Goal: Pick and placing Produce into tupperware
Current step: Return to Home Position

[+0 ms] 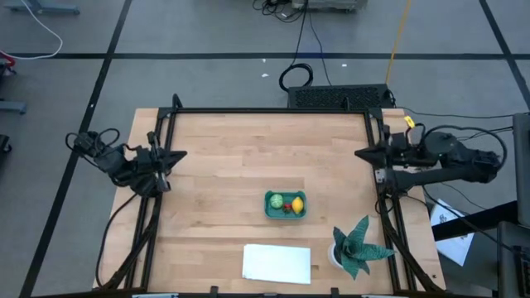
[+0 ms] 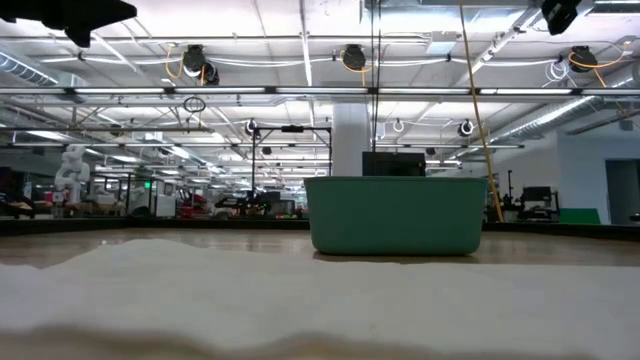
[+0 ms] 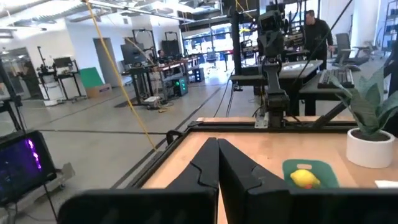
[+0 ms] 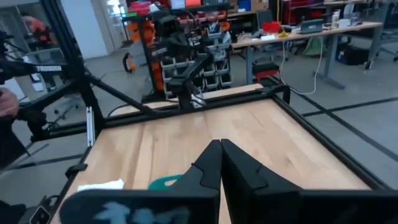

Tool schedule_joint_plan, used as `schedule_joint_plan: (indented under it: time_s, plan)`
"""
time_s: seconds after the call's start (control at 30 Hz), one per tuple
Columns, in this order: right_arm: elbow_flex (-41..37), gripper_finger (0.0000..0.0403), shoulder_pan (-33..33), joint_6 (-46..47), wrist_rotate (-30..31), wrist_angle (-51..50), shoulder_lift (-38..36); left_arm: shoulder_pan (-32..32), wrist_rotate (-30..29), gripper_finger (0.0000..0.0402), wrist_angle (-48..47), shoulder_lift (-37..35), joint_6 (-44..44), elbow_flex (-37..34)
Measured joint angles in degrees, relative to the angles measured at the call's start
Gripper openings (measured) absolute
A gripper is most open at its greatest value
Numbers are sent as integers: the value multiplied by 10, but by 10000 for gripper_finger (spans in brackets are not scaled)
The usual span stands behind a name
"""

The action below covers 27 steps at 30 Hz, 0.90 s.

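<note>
- Tub (image 1: 267,204) sits on the table (image 1: 248,157), right of centre and toward the near edge in the high view, well apart from both arms.
- Produce is all inside the tub: the green piece (image 1: 276,201) at the left end, the lemon (image 1: 296,204) at the right end, the red piece (image 1: 287,209) between them.
- From table height, the tub's wall hides its contents.
- Left gripper (image 1: 182,154) hangs over the table's left edge, pointing inward. In its wrist view, the two fingers (image 3: 205,165) press together with no gap and nothing between them.
- Right gripper (image 1: 358,153) hangs over the right edge, pointing inward, facing the left one across the table. Its fingers (image 4: 211,163) likewise meet tip to tip, empty.
- White sheet (image 1: 277,262) lies flat near the front edge, just in front of the tub and apart from it.
- Plant (image 1: 358,244) stands in a white pot at the front right, near the tub's right end but not touching it.
- Cables (image 1: 296,76) lie on the floor beyond the far edge.
</note>
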Motion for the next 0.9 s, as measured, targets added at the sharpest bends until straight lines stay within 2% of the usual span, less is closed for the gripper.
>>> schedule_joint_plan:
  time_s: [0.2, 0.6, 0.8, 0.9]
  plan:
    - [-3, 0, 0, 0, 16, -24, -22, 0, -30, 1, -42, -41, -30, 0]
    - [-111, 0, 0, -10, 27, 53, -115, 0, -56, 1, 4, -72, -18, 0]
    - [-185, 0, 0, -29, -18, 141, -161, 0, 15, 1, 41, -71, 19, -5]
    - [-224, 0, 0, -37, -20, 179, -172, 0, 52, 1, 58, -71, 45, -24]
